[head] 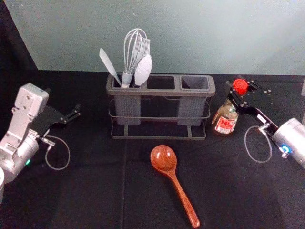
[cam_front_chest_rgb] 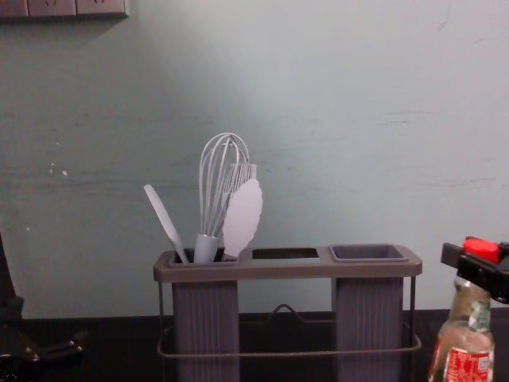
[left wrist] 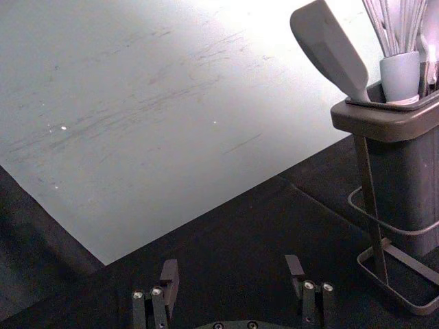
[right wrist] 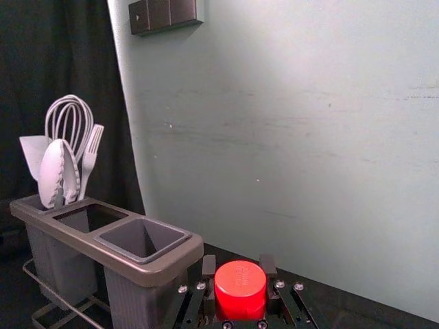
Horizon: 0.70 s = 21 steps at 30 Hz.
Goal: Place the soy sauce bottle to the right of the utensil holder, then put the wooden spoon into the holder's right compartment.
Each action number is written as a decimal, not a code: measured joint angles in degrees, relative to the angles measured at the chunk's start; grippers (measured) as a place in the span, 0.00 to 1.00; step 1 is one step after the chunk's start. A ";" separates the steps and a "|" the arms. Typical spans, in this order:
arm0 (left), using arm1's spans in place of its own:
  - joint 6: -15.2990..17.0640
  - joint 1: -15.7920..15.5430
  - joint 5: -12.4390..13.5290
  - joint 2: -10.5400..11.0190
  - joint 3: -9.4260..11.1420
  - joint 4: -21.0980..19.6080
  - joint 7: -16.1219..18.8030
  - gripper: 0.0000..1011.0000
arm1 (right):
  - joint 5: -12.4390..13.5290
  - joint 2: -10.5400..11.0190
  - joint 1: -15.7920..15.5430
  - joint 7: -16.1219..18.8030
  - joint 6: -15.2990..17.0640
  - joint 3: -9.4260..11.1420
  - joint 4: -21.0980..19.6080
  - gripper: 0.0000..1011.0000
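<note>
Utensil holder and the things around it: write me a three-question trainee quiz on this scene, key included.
1. Multiple choice: which compartment of the utensil holder has the whisk in it? A) left B) middle C) right
2. True or false: the wooden spoon stands in the holder's right compartment.
3. Fill in: the right gripper grips the soy sauce bottle, while the left gripper is ____ (open or shut).

Key: 1 A; 2 false; 3 open.

Free air over right compartment (head: 195, 83), bottle (head: 225, 125) alongside
</note>
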 joint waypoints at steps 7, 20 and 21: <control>0.00 0.00 0.00 0.00 0.00 0.00 0.00 1.00 | -0.27 -0.75 1.62 0.35 -0.15 -0.72 2.30 0.38; 0.00 0.00 0.00 0.00 0.00 0.00 0.00 1.00 | -0.32 -1.50 2.12 0.21 -0.46 -0.91 3.87 0.38; 0.00 0.00 0.00 0.00 0.00 0.00 0.00 1.00 | -0.29 -1.56 2.12 0.21 -0.53 -0.90 3.95 0.38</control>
